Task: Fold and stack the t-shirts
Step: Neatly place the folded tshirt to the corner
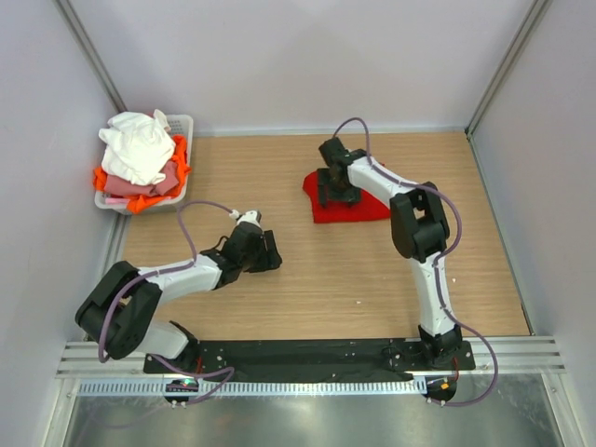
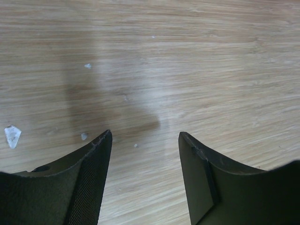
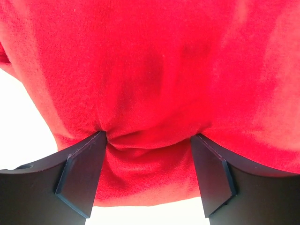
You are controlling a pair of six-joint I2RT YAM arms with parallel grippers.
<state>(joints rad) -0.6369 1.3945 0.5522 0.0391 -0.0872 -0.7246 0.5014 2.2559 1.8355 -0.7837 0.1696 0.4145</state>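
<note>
A bright red t-shirt (image 1: 370, 208) lies folded into a small shape on the wooden table, right of centre. My right gripper (image 1: 335, 196) is down on its left part. In the right wrist view the right gripper (image 3: 147, 136) is open, both fingertips pressing into the red t-shirt (image 3: 150, 56), with cloth bunched between them near its edge. My left gripper (image 1: 271, 253) is open and empty over bare wood, left of the red shirt; the left wrist view (image 2: 145, 133) shows only table between its fingers. A white t-shirt (image 1: 138, 147), a pink one (image 1: 140, 186) and an orange one (image 1: 180, 155) lie piled at the back left.
The pile sits in a white slotted basket (image 1: 183, 121) at the table's back left corner. Grey walls close the table on the left, back and right. Small white specks (image 2: 12, 135) lie on the wood near the left gripper.
</note>
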